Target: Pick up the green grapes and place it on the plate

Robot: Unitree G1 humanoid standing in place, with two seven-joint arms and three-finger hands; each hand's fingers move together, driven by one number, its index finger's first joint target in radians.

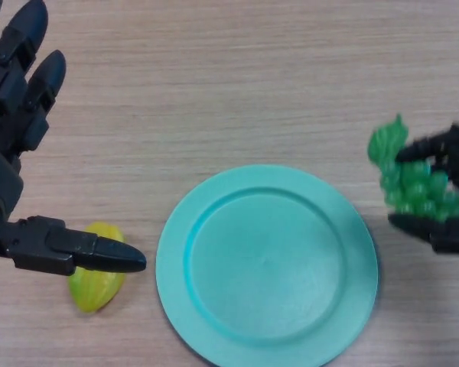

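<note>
While the right hand is pinching the green grapes just off the teal plate's right rim, a drop is looking possible.
Grip's only catching part of the bunch, so it could be slipping or snagging b4 clearing the rim. Left hand is hanging wide, empty, by a yellow-green fruit. Wood-grain table; room's not showing.

A wood-grain worktop is seen, on which a turquoise plate is set near the front edge, with a yellow-green fruit laid to its left.
</note>
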